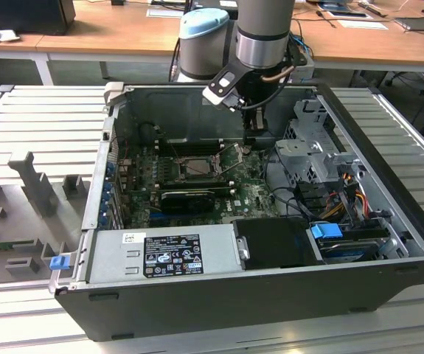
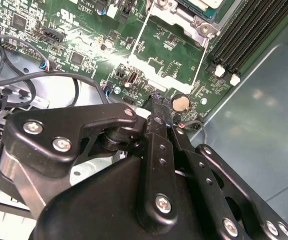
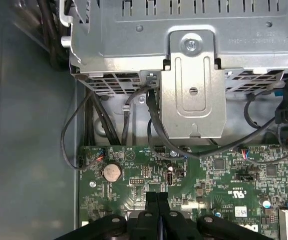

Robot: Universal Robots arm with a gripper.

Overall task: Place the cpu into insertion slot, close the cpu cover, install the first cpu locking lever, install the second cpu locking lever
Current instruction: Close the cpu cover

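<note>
Scene: An open computer case point(image 1: 219, 302) lies on a slatted metal counter point(image 1: 42, 125) — the arm reaches down into it from above.
Gripper: The gripper point(image 1: 251, 139) hangs low over the green circuit board point(image 3: 224, 175). It is near the socket, on the exterior view's right of it, and apart from it.
Fingers: In the first wrist view the two black fingers point(image 3: 151, 212) are pressed together, closed, with nothing seen between them.
Fingertips: In the second wrist view the tips sit just beside a round silver coin battery point(image 2: 180, 102). Whether they touch the board cannot be told.
Cpu: A pale grey square, the cpu point(image 1: 197, 168), lies inside the black-framed insertion slot point(image 1: 176, 171), between the memory slots point(image 2: 244, 30) and the long black finned card point(image 1: 188, 199).
Cpu cover: The silvery cpu cover point(image 2: 171, 6) shows at the edge of the second wrist view, over the socket — fully down or not, hard to say.
Locking levers: The thin wire locking levers point(image 2: 137, 40) run out from the socket across the board. Whether they are latched or free cannot be told.
Nearby: A silver drive cage point(image 3: 194, 90) trailing black cables stands beyond the board's edge.
</note>
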